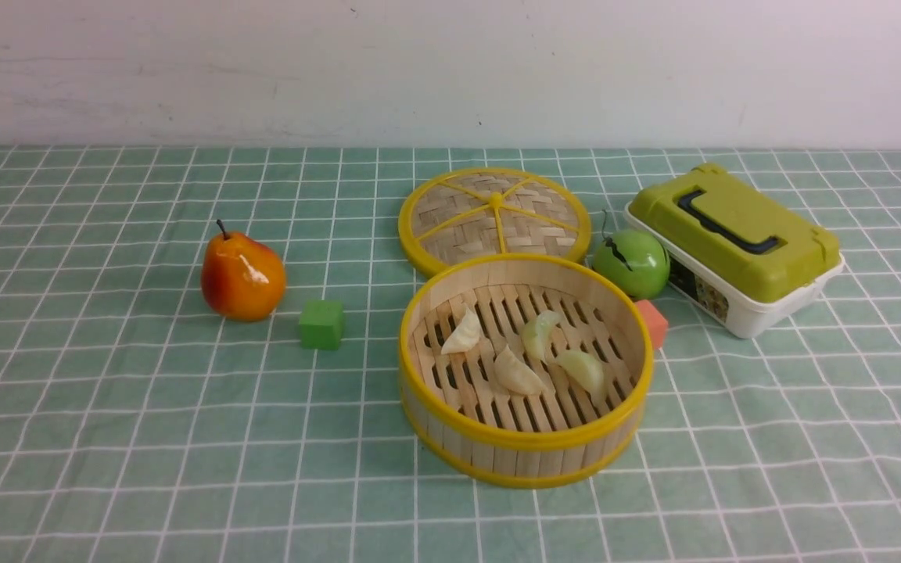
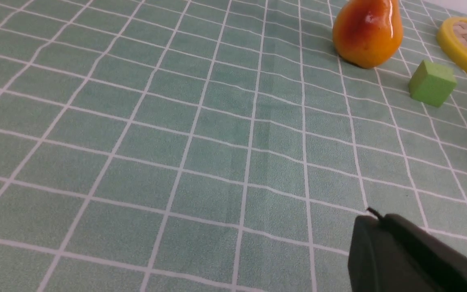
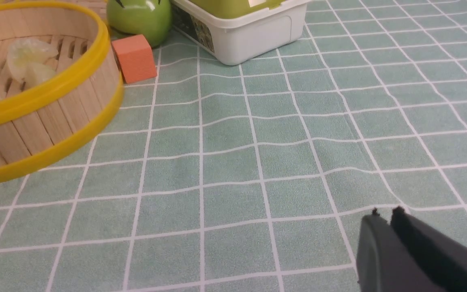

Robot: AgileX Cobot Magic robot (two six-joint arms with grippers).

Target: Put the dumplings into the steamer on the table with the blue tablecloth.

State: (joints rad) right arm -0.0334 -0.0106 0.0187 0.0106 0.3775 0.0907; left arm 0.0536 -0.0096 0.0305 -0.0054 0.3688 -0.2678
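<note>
We see all four dumplings point(image 1: 518, 372) lying inside the steamer point(image 1: 523, 450) on the worktop point(image 1: 106, 438). Both arms' fingers point(image 2: 369, 219) point(image 3: 387, 217) are clenched on nothing, so our only risk is bumping the steamer.

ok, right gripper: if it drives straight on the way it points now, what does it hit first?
Probably nothing soon. The right gripper, empty with jaws nearly together, points over bare tablecloth. Farther along lies the white box, though depth is unclear. The steamer sits off to one side.
</note>
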